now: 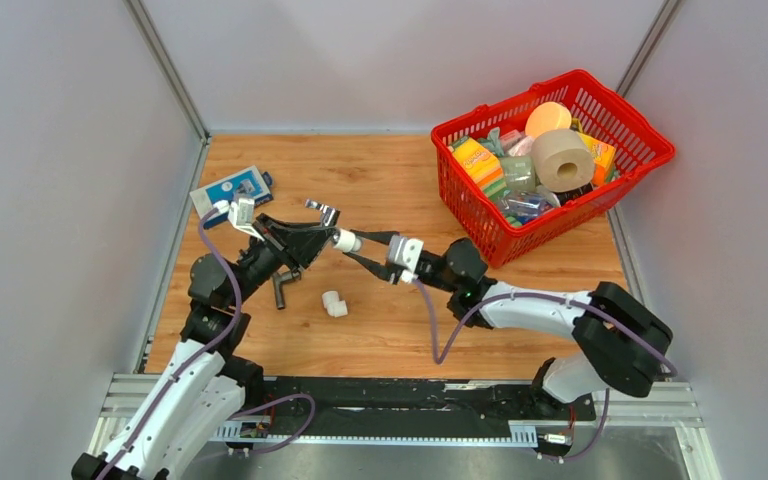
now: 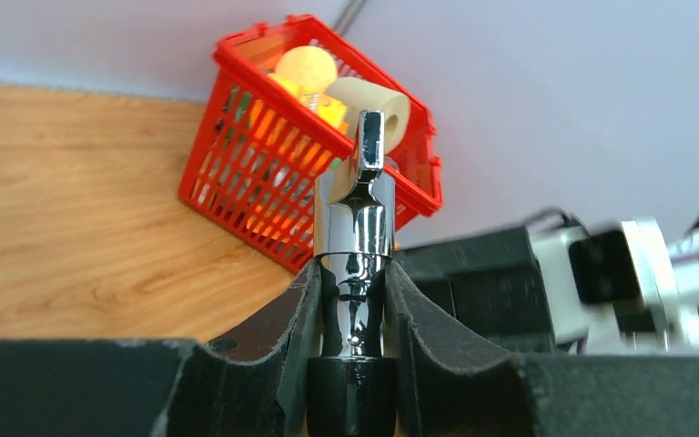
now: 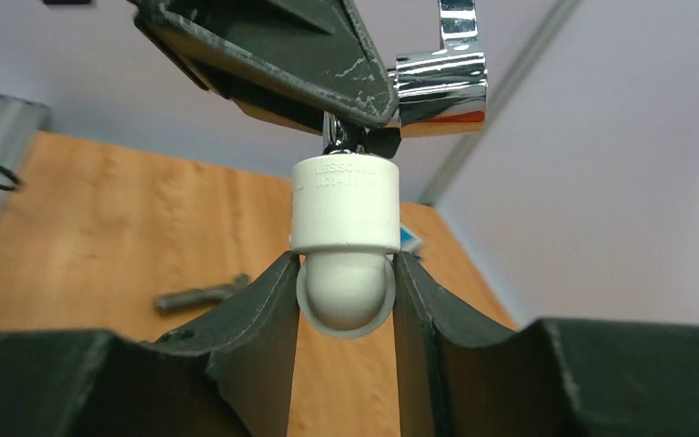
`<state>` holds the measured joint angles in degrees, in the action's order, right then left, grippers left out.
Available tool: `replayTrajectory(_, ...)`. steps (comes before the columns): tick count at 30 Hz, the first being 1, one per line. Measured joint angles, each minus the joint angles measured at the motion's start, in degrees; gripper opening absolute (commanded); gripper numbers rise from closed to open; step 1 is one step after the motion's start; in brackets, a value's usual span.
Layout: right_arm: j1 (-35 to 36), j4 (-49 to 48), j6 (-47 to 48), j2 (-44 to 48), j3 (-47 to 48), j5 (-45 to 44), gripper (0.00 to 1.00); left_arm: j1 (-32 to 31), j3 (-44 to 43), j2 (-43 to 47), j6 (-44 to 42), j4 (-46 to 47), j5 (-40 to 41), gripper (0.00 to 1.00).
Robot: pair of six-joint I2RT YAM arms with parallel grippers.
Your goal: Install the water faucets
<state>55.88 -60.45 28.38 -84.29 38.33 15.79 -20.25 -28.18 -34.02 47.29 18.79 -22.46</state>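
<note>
My left gripper (image 1: 312,238) is shut on the shiny chrome faucet (image 1: 323,214), held above the table; in the left wrist view the faucet (image 2: 357,218) stands upright between the pads (image 2: 305,300). My right gripper (image 1: 360,250) is shut on a white elbow fitting (image 1: 345,240). In the right wrist view the fitting (image 3: 344,209) sits between the fingers (image 3: 264,309), its open end touching the chrome faucet's (image 3: 441,82) lower end. The dark grey L-shaped faucet (image 1: 282,290) lies on the table below my left gripper; it also shows in the right wrist view (image 3: 202,293).
A second white elbow fitting (image 1: 334,303) lies on the wooden table (image 1: 380,330) near the middle. A red basket (image 1: 480,240) full of household items stands at the back right. A blue and white packet (image 1: 230,188) lies at the back left. Grey walls enclose the table.
</note>
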Motion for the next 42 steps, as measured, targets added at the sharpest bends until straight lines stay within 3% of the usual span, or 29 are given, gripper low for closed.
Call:
replayTrajectory(3, -5.25, 4.46, -14.08, 2.03, 2.71, 13.18, 0.00, -0.20, -0.52, -0.37, -6.62, 3.85, -5.07, 0.00)
replayTrajectory(9, -10.64, 7.48, -35.58, 2.03, 7.52, 29.86, 0.03, -0.42, -1.25, -0.55, -17.00, 8.79, -14.01, 0.00)
replayTrajectory(12, -11.89, 7.87, -42.01, 2.27, 7.98, 33.57, 0.34, -0.68, -1.25, -0.61, -19.56, 10.21, -17.49, 0.00)
replayTrajectory(15, -12.02, 11.54, -42.05, 4.28, 7.96, 32.92, 0.63, -0.81, -1.22, -0.48, -19.71, 10.97, -18.32, 0.00)
replayTrajectory(18, -12.11, 15.85, -38.62, 7.89, 7.63, 28.57, 0.71, -0.76, -1.20, 0.31, -20.50, 9.20, -15.34, 0.00)
replayTrajectory(23, -11.17, 17.22, -26.73, 15.06, 5.16, 20.09, 0.73, -0.66, -2.89, 1.01, -20.39, -1.81, -4.83, 0.00)
replayTrajectory(27, -6.14, 15.61, -14.60, 16.06, 1.99, 10.49, 0.74, -0.66, -5.81, 0.02, -16.74, -12.15, 4.70, 0.00)
replayTrajectory(34, 5.16, 2.34, 7.65, 6.03, -5.40, -5.35, 0.81, -0.61, -7.13, -0.79, -5.77, -22.99, 14.14, 0.00)
replayTrajectory(42, 12.26, -9.53, 21.79, -5.31, -3.78, -14.99, 0.83, -0.61, -7.13, -0.04, 1.01, -24.13, 15.67, 0.00)
